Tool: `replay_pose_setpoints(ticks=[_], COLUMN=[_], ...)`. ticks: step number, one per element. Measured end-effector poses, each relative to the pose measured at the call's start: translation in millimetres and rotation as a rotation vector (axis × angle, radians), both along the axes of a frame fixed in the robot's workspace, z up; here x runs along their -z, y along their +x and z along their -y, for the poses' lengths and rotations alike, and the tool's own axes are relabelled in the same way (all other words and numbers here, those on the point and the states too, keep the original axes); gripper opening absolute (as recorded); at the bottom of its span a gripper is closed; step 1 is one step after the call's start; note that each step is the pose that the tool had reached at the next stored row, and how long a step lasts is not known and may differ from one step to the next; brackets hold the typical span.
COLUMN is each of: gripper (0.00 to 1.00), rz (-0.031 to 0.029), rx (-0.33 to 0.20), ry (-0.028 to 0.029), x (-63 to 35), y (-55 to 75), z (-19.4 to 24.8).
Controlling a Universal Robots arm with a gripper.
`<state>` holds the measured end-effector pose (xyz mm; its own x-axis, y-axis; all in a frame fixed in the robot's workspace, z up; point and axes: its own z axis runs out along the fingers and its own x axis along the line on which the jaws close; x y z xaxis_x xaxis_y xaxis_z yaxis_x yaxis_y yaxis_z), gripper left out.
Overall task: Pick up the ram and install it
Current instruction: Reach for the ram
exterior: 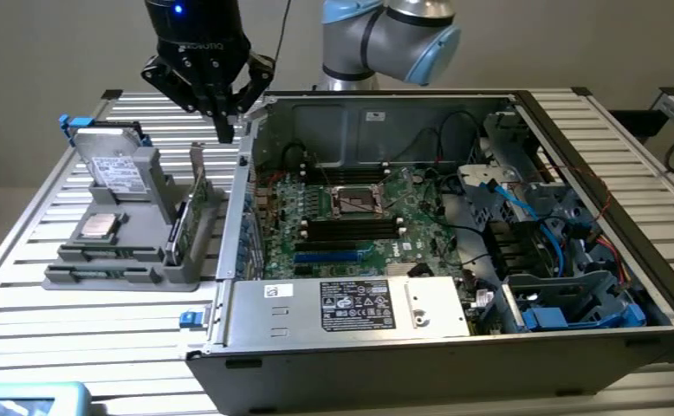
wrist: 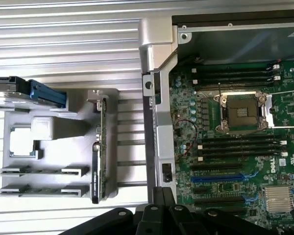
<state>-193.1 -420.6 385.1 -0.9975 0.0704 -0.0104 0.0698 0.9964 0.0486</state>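
Two ram sticks stand on edge in the slots of a grey holder (exterior: pixel 140 277), one (wrist: pixel 39 171) beside the other (wrist: pixel 39 190); in the exterior view they are thin green strips (exterior: pixel 97 274) at its near end. My gripper (exterior: pixel 223 130) hangs shut and empty above the gap between the holder and the open computer case (exterior: pixel 349 342), well above the sticks. Its closed black fingers (wrist: pixel 159 200) show over the case's side wall. Black memory slots (wrist: pixel 240 146) lie beside the CPU socket (wrist: pixel 240 111) on the motherboard.
A green expansion card with a metal bracket (wrist: pixel 100 147) stands upright in the holder, nearest the case. A hard drive with blue rails (exterior: pixel 118 165) and a CPU (exterior: pixel 98 227) sit on the holder too. Cables and drive cages (exterior: pixel 545 260) crowd the case's right side.
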Motion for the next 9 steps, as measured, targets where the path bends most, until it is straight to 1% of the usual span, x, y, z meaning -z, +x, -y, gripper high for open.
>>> replay_pose_setpoints(ticks=[9], gripper=[0.11], rz=[-0.0057], rx=[0.000], ry=[-0.0001], x=[2.1], y=[-34.3], z=[2.3])
